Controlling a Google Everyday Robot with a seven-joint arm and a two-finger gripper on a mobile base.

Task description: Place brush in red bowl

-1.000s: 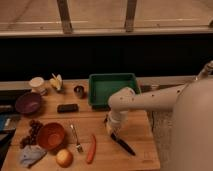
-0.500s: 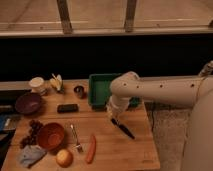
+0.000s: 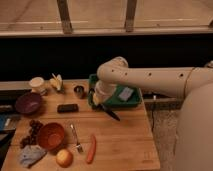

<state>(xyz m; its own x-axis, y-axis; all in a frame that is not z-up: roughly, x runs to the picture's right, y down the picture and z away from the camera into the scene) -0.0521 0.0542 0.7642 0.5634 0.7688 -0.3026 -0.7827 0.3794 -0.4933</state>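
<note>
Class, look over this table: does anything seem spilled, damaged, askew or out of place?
Nothing looks spilled or broken. Only the brush stands out: it slants from the shut tool in front of the green tray, well away from the red bowl.

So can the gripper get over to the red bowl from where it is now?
Probably yes. The gripper, shut on the brush, hangs by the green tray; only the flat black block and fork lie toward the red bowl, nothing tall in between.
</note>
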